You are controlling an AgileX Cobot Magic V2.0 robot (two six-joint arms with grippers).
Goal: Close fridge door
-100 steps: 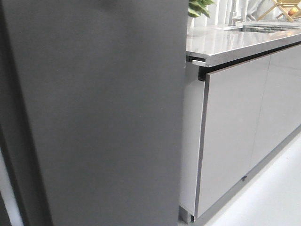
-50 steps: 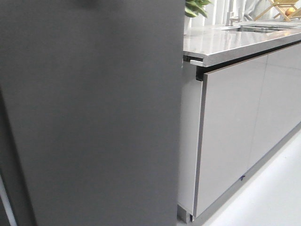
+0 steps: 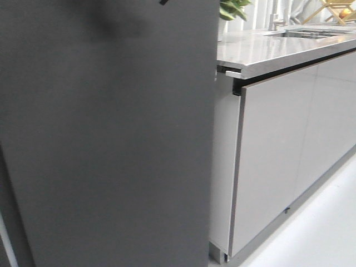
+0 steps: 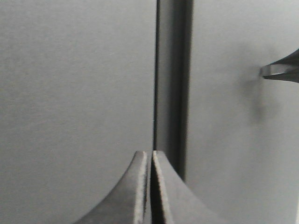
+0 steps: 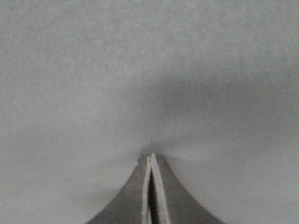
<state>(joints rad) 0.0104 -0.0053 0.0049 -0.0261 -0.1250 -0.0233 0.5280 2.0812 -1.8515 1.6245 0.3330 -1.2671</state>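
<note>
The fridge door shows its matte dark grey outer face and fills the left of the front view. A thin white sliver and a darker strip run along its left edge. In the left wrist view the door meets a matching grey panel at a narrow dark seam. My left gripper is shut and empty, its tips at that seam. My right gripper is shut and empty, its tips against the door face. It also shows in the left wrist view.
Glossy light grey cabinet fronts stand right of the door under a grey worktop with a sink and a plant. Pale floor lies at the lower right.
The darker strip and white sliver at the door's left edge have narrowed. The door's face now fills more of the front view, and the shadow near its top has grown darker.
</note>
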